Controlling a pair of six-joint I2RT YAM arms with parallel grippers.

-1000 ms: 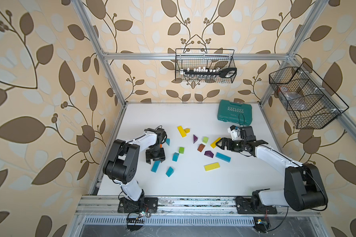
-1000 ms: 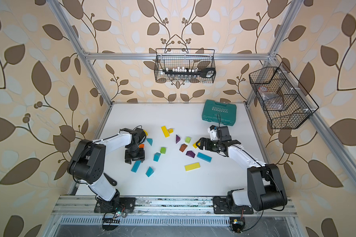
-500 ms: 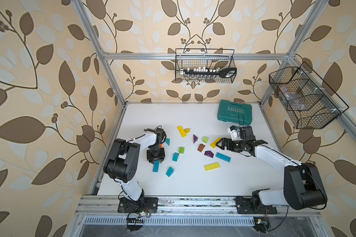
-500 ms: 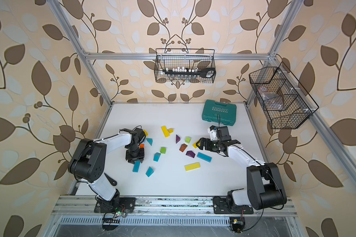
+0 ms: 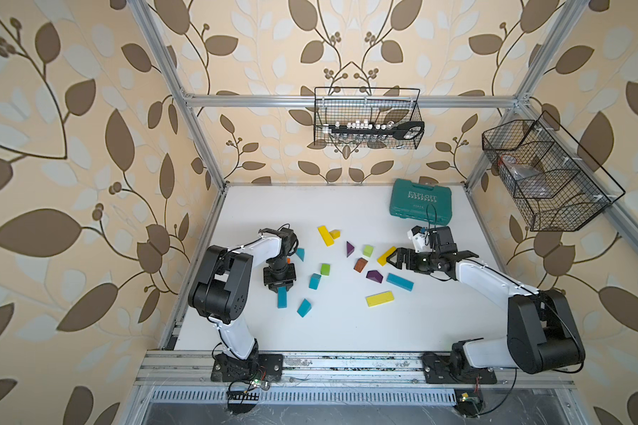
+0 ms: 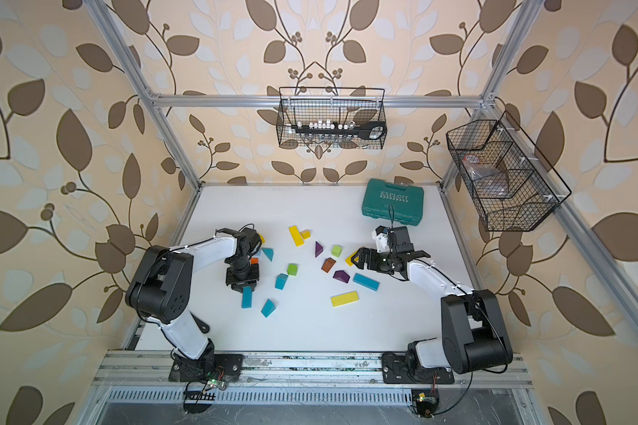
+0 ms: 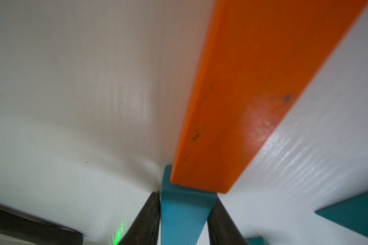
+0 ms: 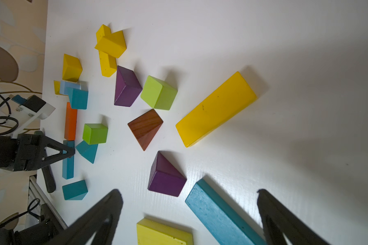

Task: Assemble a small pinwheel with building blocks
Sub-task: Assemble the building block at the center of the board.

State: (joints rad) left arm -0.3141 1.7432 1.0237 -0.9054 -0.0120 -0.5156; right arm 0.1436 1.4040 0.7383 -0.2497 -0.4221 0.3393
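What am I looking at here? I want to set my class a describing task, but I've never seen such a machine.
These are two robot arms fixed at the front edge of a white table, each ending in a two-fingered claw. Two pictures look down from overhead, almost identically. The other two come from small cameras on the arms' wrists.

Scattered on the table are coloured building blocks: bars, cubes and wedges, such as a yellow bar. A teal case lies at the back.

The left claw is closed on one end of a teal bar, which lies end to end with an orange bar. The right claw is open and holds nothing.
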